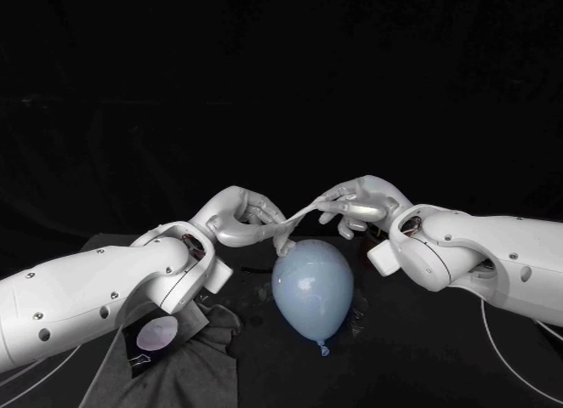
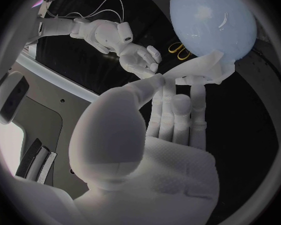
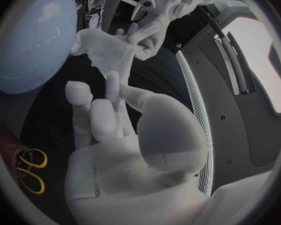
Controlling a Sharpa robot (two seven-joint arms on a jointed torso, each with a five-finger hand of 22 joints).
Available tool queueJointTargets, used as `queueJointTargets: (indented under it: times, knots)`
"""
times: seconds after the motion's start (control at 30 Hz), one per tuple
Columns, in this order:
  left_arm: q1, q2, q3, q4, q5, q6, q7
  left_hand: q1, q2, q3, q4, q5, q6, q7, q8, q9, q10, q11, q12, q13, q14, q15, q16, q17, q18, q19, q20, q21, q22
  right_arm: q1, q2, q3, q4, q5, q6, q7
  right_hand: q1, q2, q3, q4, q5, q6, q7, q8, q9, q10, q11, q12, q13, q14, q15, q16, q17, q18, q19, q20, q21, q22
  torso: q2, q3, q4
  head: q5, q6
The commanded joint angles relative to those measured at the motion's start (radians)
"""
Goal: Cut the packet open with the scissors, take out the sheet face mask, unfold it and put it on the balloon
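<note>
— What's furthest left?
— The packet (image 1: pixel 156 334), lying on a grey cloth (image 1: pixel 202 353) at the table's (image 1: pixel 429 344) near left.
— And the left hand (image 1: pixel 242 218)?
— It is raised over the table, its fingers pinching one end of the sheet mask (image 1: pixel 301 212).
— Where is the mask itself?
— Stretched between both hands, just above the far end of the balloon (image 1: pixel 314 287), which lies on the table. One flap hangs down to it. I can't tell whether they touch.
— The right hand (image 1: pixel 362 202)?
— It pinches the other end, fingers curled. The yellow-handled scissors (image 3: pixel 29 171) stand in a brown holder.
</note>
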Motion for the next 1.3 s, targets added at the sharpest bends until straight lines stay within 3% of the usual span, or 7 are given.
queueJointTargets:
  times: [0.03, 0.3, 0.43, 0.7, 0.97, 1.07, 1.3]
  knots:
    - [-0.002, -0.011, -0.002, 0.027, -0.04, 0.073, -0.003, 0.003, -0.011, 0.007, -0.003, 0.003, 0.007, -0.002, 0.006, 0.069, -0.008, 0.001, 0.006, 0.003, 0.014, -0.008, 0.005, 0.0, 0.011, -0.007, -0.003, 0.006, 0.002, -0.015, -0.032, -0.005, 0.032, 0.046, -0.008, 0.035, -0.003, 0.01, 0.009, -0.003, 0.006, 0.008, 0.0, 0.006, 0.164, 0.003, -0.005, 0.004, 0.001, 0.0, -0.006, -0.002, 0.002, 0.019, 0.0, 0.0, -0.002, -0.001, 0.0, -0.001, 0.0016, -0.013, -0.011]
    - [-0.012, -0.03, -0.023, 0.063, -0.107, 0.098, -0.02, 0.011, -0.015, 0.016, -0.013, 0.003, 0.004, -0.001, 0.007, 0.068, -0.012, 0.004, 0.011, 0.007, 0.028, -0.006, 0.017, 0.026, 0.012, -0.007, -0.006, 0.019, 0.009, -0.089, -0.108, -0.013, 0.109, 0.052, -0.032, 0.056, -0.003, 0.01, 0.009, -0.003, 0.006, 0.008, 0.0, 0.006, 0.164, 0.003, -0.005, 0.004, 0.001, 0.0, -0.006, -0.002, 0.002, 0.019, 0.0, 0.0, -0.002, -0.001, -0.001, 0.0023, -0.0013, -0.033, -0.034]
    - [-0.022, -0.033, -0.029, 0.072, -0.142, 0.101, -0.031, 0.017, -0.013, 0.019, -0.018, 0.002, -0.002, 0.001, 0.007, 0.066, -0.017, 0.008, 0.013, 0.008, 0.027, -0.004, 0.019, 0.024, 0.012, -0.007, -0.008, 0.028, 0.014, -0.111, -0.135, -0.016, 0.131, 0.055, -0.055, 0.065, -0.004, 0.01, 0.01, -0.003, 0.007, 0.008, 0.0, 0.006, 0.165, 0.003, -0.005, 0.004, 0.002, 0.0, -0.006, -0.003, 0.0, 0.018, 0.001, 0.0, 0.0, 0.0, 0.0, 0.0029, -0.0017, -0.046, -0.049]
    - [-0.033, -0.023, -0.056, 0.071, -0.163, 0.121, -0.048, 0.033, 0.007, 0.013, -0.03, 0.001, -0.04, 0.02, -0.015, 0.051, -0.052, 0.027, 0.008, 0.009, 0.026, 0.012, 0.023, 0.026, 0.012, -0.02, -0.017, 0.059, 0.031, -0.131, -0.165, -0.024, 0.149, 0.052, -0.069, 0.055, -0.005, 0.009, 0.01, -0.003, 0.006, 0.008, 0.0, 0.007, 0.165, 0.003, -0.005, 0.004, 0.002, 0.001, -0.006, -0.002, 0.003, 0.018, 0.001, 0.0, 0.001, 0.0, 0.001, 0.0011, -0.0014, -0.076, -0.082]
    - [-0.039, -0.026, -0.07, 0.091, -0.167, 0.202, -0.058, 0.008, 0.015, -0.02, -0.018, 0.001, -0.098, 0.038, -0.067, 0.022, -0.09, 0.045, -0.017, -0.007, -0.01, 0.03, 0.018, -0.018, 0.007, -0.053, -0.002, 0.052, 0.028, -0.149, -0.189, -0.026, 0.172, 0.051, -0.07, 0.049, -0.006, 0.008, 0.011, -0.003, 0.007, 0.009, -0.001, 0.007, 0.166, 0.003, -0.005, 0.005, 0.003, 0.001, -0.006, -0.002, 0.003, 0.018, 0.002, 0.0, 0.002, 0.001, -0.001, 0.0019, 0.0002, -0.089, -0.109]
    - [-0.041, -0.03, -0.072, 0.101, -0.17, 0.25, -0.062, -0.022, 0.001, -0.039, 0.0, 0.001, -0.141, 0.047, -0.107, 0.001, -0.12, 0.057, -0.038, -0.021, -0.05, 0.043, 0.007, -0.068, 0.005, -0.068, 0.014, 0.024, 0.011, -0.151, -0.198, -0.027, 0.178, 0.05, -0.062, 0.041, -0.006, 0.008, 0.011, -0.003, 0.007, 0.009, -0.001, 0.007, 0.166, 0.003, -0.005, 0.005, 0.003, 0.001, -0.006, -0.002, 0.003, 0.018, 0.002, 0.0, 0.002, 0.001, -0.001, 0.0014, -0.0012, -0.091, -0.113]
    - [-0.044, -0.037, -0.074, 0.1, -0.17, 0.282, -0.065, -0.034, -0.008, -0.055, 0.013, 0.001, -0.171, 0.053, -0.144, -0.019, -0.145, 0.066, -0.046, -0.031, -0.085, 0.052, -0.003, -0.108, 0.007, -0.071, 0.03, -0.006, -0.01, -0.153, -0.2, -0.028, 0.176, 0.036, -0.044, 0.022, -0.006, 0.007, 0.012, -0.004, 0.007, 0.008, -0.001, 0.007, 0.167, 0.003, -0.005, 0.004, 0.004, 0.0, -0.006, -0.007, -0.004, 0.02, -0.004, 0.0, -0.012, -0.005, -0.001, 0.0023, -0.0014, -0.105, -0.115]
